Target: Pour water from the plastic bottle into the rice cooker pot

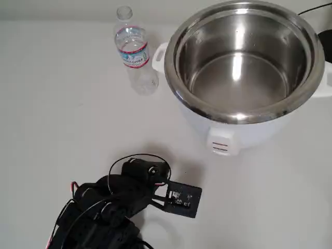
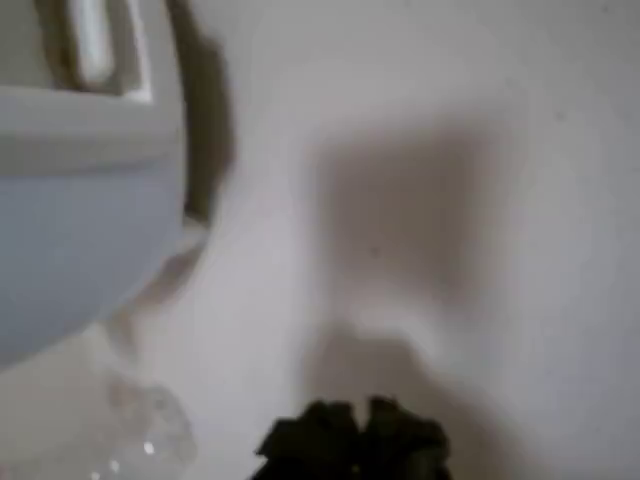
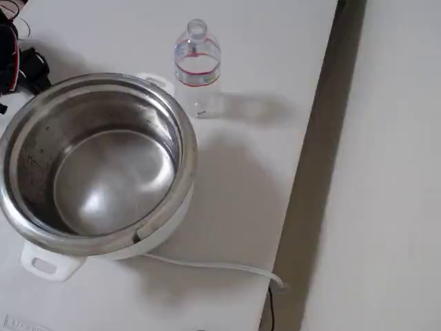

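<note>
The bottle point(image 1: 134, 51) stands upright, cap off, just beside the pot point(image 1: 244, 62) on the desk point(image 1: 62, 119). Our gripper point(image 2: 352, 438) is fully shut, holding nothing.

Setting: plain white bench point(image 3: 275, 62), even soft lighting.
In the fixed view the bench's right edge runs diagonally, a dark shadowed strip just beside it, then a pale bare floor point(image 3: 386, 172); faint soft shadows.

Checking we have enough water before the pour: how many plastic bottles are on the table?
1. The plastic bottle stands upright, uncapped, just left of the rice cooker pot in the overhead view, close beside its side handle. Nothing visible suggests another, though table edges are cropped.
</note>
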